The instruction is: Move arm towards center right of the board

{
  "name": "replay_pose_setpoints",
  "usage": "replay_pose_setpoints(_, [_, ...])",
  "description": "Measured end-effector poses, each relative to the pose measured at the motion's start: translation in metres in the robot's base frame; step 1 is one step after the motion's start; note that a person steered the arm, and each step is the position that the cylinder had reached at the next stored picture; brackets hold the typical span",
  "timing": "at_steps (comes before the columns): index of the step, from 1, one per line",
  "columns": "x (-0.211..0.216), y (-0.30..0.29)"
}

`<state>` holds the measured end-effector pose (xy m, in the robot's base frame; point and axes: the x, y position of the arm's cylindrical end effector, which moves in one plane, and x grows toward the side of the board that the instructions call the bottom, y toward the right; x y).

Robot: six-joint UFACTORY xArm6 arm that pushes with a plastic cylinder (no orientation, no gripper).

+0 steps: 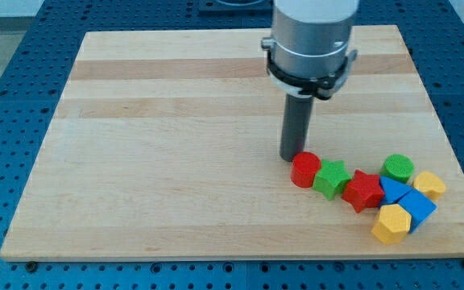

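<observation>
Tip (292,158) beside the block cluster, short of the table's (176,161) centre right.

The arm carries no fingers, only a rod. Its tip touches the red cylinder (304,170); it should travel towards the right edge above the green cylinder (398,168), avoiding pushes.

My tip (290,157) beside red cylinder (305,170)

My tip (291,158) rests on the wooden board (176,161), right of center.
</observation>
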<state>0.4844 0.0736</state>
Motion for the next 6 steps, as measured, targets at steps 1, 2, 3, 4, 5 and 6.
replay_pose_setpoints(1, [0.014,0.000])
replay_pose_setpoints(2, [0.020,0.001])
replay_pose_setpoints(3, [-0.036,0.010])
replay_pose_setpoints(4, [-0.089,0.073])
replay_pose_setpoints(5, [-0.142,0.137])
replay_pose_setpoints(6, [-0.184,0.149])
